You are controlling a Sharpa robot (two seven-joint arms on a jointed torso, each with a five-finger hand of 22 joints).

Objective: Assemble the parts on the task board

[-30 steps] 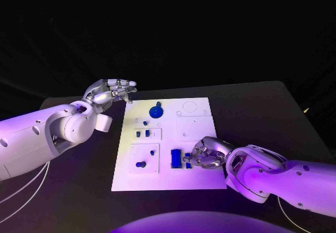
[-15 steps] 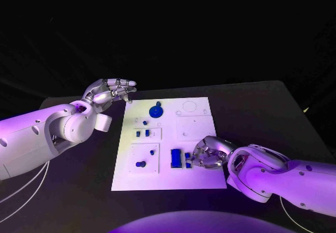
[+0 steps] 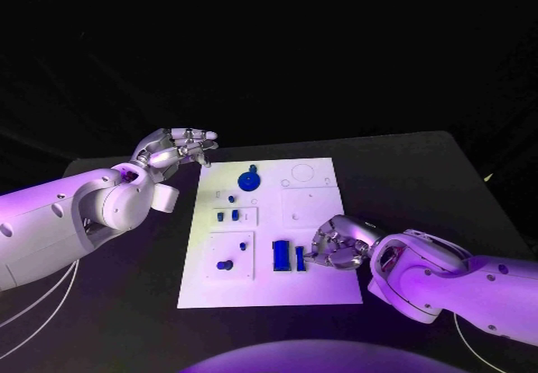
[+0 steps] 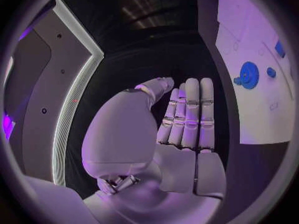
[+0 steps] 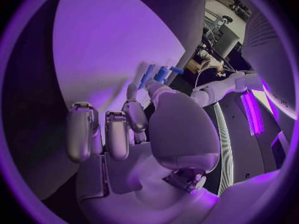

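Note:
The white task board (image 3: 317,286) lies mid-table. On it are a blue gear (image 3: 249,180), two small blue pieces (image 3: 228,215), two blue pegs (image 3: 225,264), and a wide blue block (image 3: 281,255) with a narrow blue block (image 3: 301,258) beside it. My right hand (image 3: 337,245) hovers over the board's near right part, fingers curled in, fingertips just right of the narrow block (image 5: 159,74); nothing shows in its grasp. Off the board's far left corner, my left hand (image 3: 177,147) hovers, fingers (image 4: 190,112) stretched out, holding nothing. The gear (image 4: 249,75) also shows in the left wrist view.
The black table (image 3: 426,179) surrounds the board, with bare room to the right and at the far side. My left forearm (image 3: 78,210) lies over the table left of the board; my right forearm (image 3: 459,280) crosses the near right corner.
My right hand has drawn slightly right and nearer, uncovering more of the narrow blue block. The left hand has barely moved.

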